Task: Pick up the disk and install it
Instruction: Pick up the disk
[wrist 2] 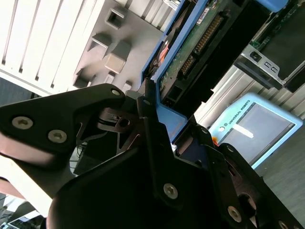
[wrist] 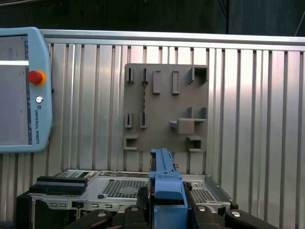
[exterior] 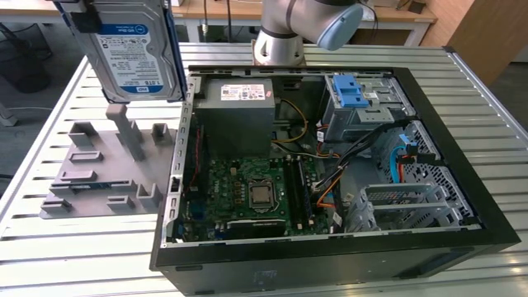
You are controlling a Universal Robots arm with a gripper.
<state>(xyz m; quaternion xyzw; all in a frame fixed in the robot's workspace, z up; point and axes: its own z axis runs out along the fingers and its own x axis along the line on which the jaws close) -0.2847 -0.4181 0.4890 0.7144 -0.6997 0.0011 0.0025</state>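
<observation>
Holds disk (exterior: 132, 52) upright above fixture (exterior: 103, 167), at the exterior view's left of case (exterior: 330, 253); top cut off. Clamps its blue edge between gripper (wrist 2: 171, 124) fingers, closed down onto it; contact faces hidden.

Bright, even daylight we see across the slatted table (exterior: 74, 253) in the exterior view, soft shadows beside the grey fixture (exterior: 91, 170), dimmer inside the computer case (exterior: 330, 257), our second wrist view leaves the gripper (wrist 2: 169, 114) and the disk (wrist 2: 190, 52) shaded against washed-out white slats.
</observation>
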